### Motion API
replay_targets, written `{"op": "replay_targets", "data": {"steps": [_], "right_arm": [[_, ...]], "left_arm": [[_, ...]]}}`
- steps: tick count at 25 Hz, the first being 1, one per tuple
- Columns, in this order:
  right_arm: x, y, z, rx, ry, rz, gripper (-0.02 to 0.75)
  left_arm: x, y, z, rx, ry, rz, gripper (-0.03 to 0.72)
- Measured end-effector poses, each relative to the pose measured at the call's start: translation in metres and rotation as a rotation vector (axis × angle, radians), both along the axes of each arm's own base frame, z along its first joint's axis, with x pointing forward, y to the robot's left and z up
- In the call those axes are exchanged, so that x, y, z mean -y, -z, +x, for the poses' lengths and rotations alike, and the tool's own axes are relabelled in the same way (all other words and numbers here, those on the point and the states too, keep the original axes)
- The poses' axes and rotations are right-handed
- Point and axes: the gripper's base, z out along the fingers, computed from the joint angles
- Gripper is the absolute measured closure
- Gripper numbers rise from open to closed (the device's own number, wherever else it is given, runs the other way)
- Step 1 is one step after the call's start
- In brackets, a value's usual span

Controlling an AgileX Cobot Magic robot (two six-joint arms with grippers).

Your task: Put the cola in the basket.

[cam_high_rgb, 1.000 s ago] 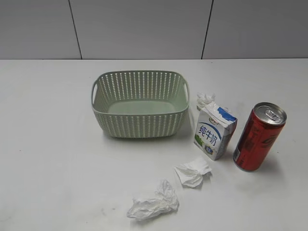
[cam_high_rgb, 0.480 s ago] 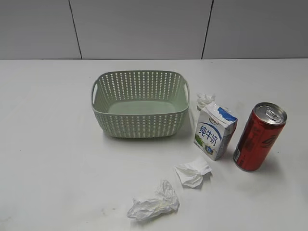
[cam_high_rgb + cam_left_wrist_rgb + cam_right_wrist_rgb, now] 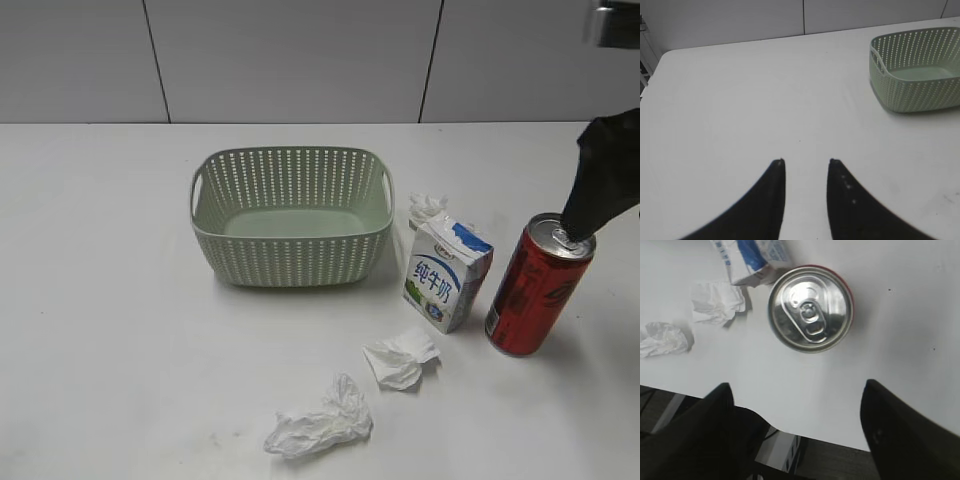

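Nearest to us on the white table lay a crumpled tissue, and just beyond it to the right a second, smaller wad of tissue. Farther in, on the right side, the cola stood upright on the table, its silver pull-tab top showing, with nothing gripping it. Just to its left, close by but with a small gap visible, stood a white-and-blue milk carton, and a third scrap of tissue lay behind the carton. The right gripper hung directly over the can's far right rim, a dark finger reaching down to a little above the lid, not yet touching it. In the right wrist view we saw the can top squarely below and ahead of the right gripper, whose two dark fingers stood spread wide, wider than the can, and had not closed on anything. The basket sat left of the carton, toward the middle of the table, well apart from the can. In the left wrist view the left gripper hovered over bare table, its fingers slightly parted and holding nothing, with the basket off to its far right.
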Motion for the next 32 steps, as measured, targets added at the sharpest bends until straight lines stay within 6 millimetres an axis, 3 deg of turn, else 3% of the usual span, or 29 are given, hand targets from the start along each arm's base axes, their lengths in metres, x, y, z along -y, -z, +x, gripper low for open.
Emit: {"op": "replay_targets", "data": {"steps": [4, 11, 26, 32], "right_arm": [[-0.015, 0.006, 0.000, 0.005, -0.015, -0.062, 0.148], [-0.019, 0.008, 0.009, 0.074, 0.004, -0.058, 0.073], [-0.028, 0.081, 0.044, -0.097, 0.018, -0.145, 0.066], [-0.029, 0.091, 0.048, -0.117, 0.026, -0.151, 0.076]], "left_arm": [[0.000, 0.000, 0.000, 0.000, 0.000, 0.000, 0.457], [0.000, 0.000, 0.000, 0.000, 0.000, 0.000, 0.457], [0.000, 0.000, 0.000, 0.000, 0.000, 0.000, 0.457], [0.000, 0.000, 0.000, 0.000, 0.000, 0.000, 0.457]]}}
